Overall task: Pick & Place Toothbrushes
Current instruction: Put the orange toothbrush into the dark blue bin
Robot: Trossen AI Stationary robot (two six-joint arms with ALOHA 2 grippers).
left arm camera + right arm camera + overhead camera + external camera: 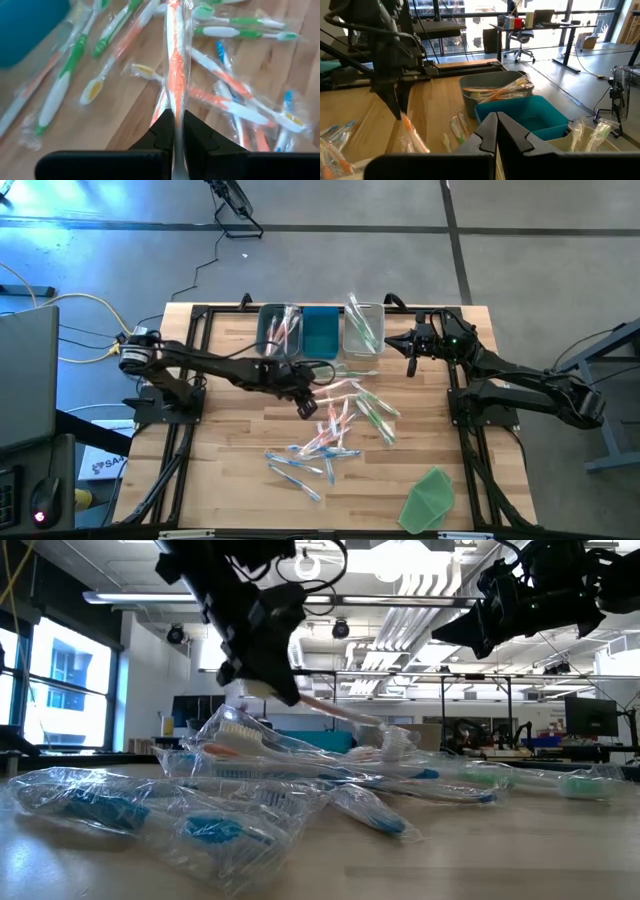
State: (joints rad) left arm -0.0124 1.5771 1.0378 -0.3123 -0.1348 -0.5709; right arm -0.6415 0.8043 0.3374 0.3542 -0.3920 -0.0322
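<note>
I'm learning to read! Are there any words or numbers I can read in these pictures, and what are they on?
None can be read for sure.
White box on the floor left of the table: dark print, too small to read.
Wrapped toothbrushes: no print that shows.
Bins: no labels that show.

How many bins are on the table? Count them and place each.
3. Side by side at the table's back edge: the grey bin on the left holds orange toothbrushes, the teal bin is in the middle, the pale bin on the right holds green toothbrushes.
</note>
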